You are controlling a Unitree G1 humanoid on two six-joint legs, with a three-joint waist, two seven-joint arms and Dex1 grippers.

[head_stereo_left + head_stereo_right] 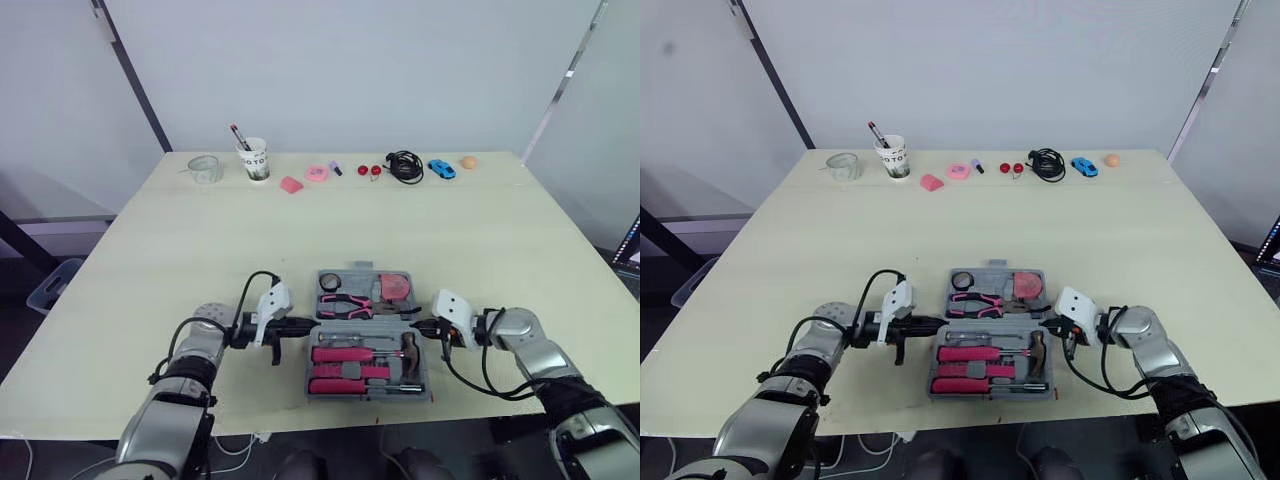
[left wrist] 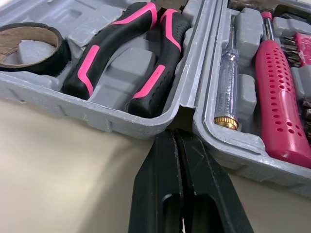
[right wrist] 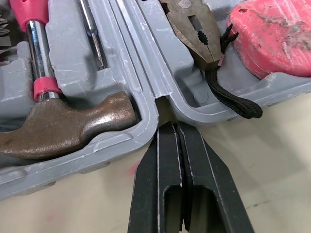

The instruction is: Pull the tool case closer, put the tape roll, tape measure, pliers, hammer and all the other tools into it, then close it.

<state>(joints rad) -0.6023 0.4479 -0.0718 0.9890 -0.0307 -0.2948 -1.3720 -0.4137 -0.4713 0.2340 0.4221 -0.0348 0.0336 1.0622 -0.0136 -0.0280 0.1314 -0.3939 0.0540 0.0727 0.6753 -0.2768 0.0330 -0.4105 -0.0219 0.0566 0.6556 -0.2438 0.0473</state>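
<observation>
Though the tool case (image 2: 97, 121) sits packed at the worktop's (image 1: 200, 250) front edge, it's open; left gripper (image 2: 175, 135), right gripper (image 3: 170, 128): jaws pressed together.

Bright, even, diffuse light; the surface (image 1: 180, 250) carries only faint, soft shadows, and the hammer (image 3: 73, 126) head glints.

Find the non-task items in a row at the far edge of the table (image 1: 150, 250), well ahead of both grippers.

Far ahead of the left gripper (image 1: 300, 325) and to its left:
- a clear glass cup (image 1: 204, 168)
- a white paper cup (image 1: 255, 160) holding pens

Between the two grippers' lines, far ahead:
- a pink wedge (image 1: 291, 185)
- a pink round item (image 1: 317, 173)
- a small purple piece (image 1: 336, 168)
- two red balls (image 1: 369, 171)

Far ahead of the right gripper (image 1: 425, 327):
- a coiled black cable (image 1: 405, 165)
- a blue toy car (image 1: 441, 169)
- an orange ball (image 1: 468, 161)
</observation>
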